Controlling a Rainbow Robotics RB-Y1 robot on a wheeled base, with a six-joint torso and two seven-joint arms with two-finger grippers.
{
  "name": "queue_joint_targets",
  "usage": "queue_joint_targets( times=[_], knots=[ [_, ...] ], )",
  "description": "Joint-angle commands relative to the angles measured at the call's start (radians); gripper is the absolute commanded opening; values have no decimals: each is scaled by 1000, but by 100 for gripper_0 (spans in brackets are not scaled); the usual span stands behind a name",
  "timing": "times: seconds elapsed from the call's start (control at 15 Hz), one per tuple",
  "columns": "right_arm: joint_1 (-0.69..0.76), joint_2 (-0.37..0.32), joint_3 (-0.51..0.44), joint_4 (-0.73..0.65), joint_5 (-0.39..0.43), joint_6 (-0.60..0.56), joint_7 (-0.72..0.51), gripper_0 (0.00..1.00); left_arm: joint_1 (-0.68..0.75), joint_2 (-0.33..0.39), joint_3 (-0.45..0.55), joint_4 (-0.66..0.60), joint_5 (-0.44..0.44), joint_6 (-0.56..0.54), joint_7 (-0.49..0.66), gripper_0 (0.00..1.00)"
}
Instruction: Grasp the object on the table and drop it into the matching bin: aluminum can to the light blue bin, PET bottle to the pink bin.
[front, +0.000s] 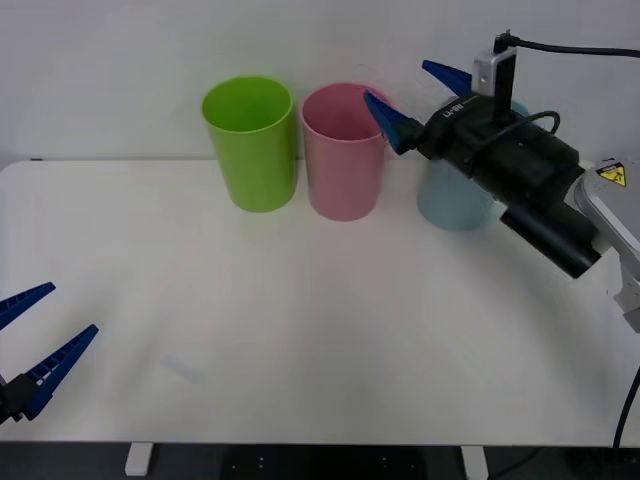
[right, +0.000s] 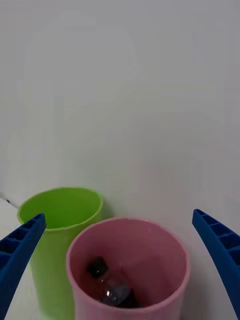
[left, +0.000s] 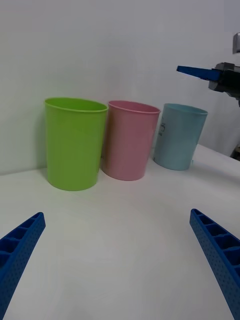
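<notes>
The PET bottle (right: 112, 289), dark with a black cap, lies at the bottom of the pink bin (right: 150, 240). In the front view the pink bin (front: 343, 150) stands at the back of the white table (front: 300, 330), between a lime green bin and the light blue bin (front: 448, 205). My right gripper (front: 415, 95) hovers open just above and to the right of the pink bin's rim, nothing between its fingers (right: 216, 240). My left gripper (front: 40, 335) rests open over the table's near left corner.
The lime green bin (front: 250, 145) stands left of the pink one. My right arm's black wrist (front: 520, 180) hides much of the light blue bin. The left wrist view shows the three bins in a row: green (left: 75, 145), pink (left: 130, 142), light blue (left: 179, 137).
</notes>
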Motion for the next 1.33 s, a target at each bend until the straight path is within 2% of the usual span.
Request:
queue_joint_targets(
  times=[0.07, 0.4, 0.67, 0.93, 1.33],
  knots=[
    [97, -29, -76, -52, -1, -103, 17, 100, 0, 0, 0, 0, 0, 0, 0, 100],
    [265, -98, -152, -153, -4, -162, 68, 100, 0, 0, 0, 0, 0, 0, 0, 100],
    [377, -115, -258, -153, -5, -314, 201, 100, 0, 0, 0, 0, 0, 0, 0, 100],
    [480, -118, -370, -153, -5, -497, 217, 100, 0, 0, 0, 0, 0, 0, 0, 100],
    [637, -101, -510, -151, -7, -675, 220, 100, 0, 0, 0, 0, 0, 0, 0, 100]
  ],
)
